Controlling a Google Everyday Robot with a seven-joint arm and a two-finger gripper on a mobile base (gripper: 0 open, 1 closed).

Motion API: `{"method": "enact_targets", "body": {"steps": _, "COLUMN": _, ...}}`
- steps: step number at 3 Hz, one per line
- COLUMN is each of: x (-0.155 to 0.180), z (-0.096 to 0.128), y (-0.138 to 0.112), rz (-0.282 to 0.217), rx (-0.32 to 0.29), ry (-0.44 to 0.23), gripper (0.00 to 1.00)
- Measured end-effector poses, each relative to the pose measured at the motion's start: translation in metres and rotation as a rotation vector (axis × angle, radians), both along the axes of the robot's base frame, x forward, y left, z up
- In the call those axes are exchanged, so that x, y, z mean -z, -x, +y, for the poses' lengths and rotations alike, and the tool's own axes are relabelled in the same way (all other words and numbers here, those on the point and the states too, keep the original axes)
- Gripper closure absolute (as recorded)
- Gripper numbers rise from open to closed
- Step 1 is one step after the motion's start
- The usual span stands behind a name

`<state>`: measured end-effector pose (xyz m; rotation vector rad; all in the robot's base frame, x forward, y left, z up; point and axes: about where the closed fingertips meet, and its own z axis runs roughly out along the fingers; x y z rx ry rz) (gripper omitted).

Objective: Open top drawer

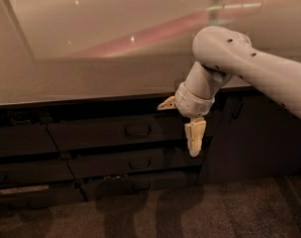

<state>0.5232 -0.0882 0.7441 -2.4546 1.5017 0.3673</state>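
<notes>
Countertop [91,83]: pale, glossy, streaked with reflections, far edge cut off. Beneath it, dim dark cabinetry.
Top drawer [91,134]: wide front directly under the counter lip, loop handle [138,130] at centre; interior hidden.
Gripper [176,130]: just right of that handle, before the drawer's right end; jaws released, one finger [166,103] pointing left, the other down.
Arm [259,68]: cut off at right.
Pale strip [21,189]: lower left, unidentifiable.
</notes>
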Motion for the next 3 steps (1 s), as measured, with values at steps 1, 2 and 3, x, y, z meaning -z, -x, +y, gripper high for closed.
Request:
{"method": "enact_targets", "body": {"steps": 1, "x": 0.009, "z": 0.002, "y": 0.003, "rz": -0.007, "rx": -0.004, "ry": 0.011, "gripper": 0.00}}
{"method": "enact_targets", "body": {"steps": 2, "x": 0.042, "z": 0.017, "y": 0.028, "rz": 0.001, "rx": -0.045, "ry": 0.022, "gripper": 0.00}}
{"method": "enact_targets", "body": {"steps": 3, "x": 0.042, "z": 0.017, "y": 0.028, "rz": 0.001, "rx": -0.045, "ry": 0.023, "gripper": 0.00}}
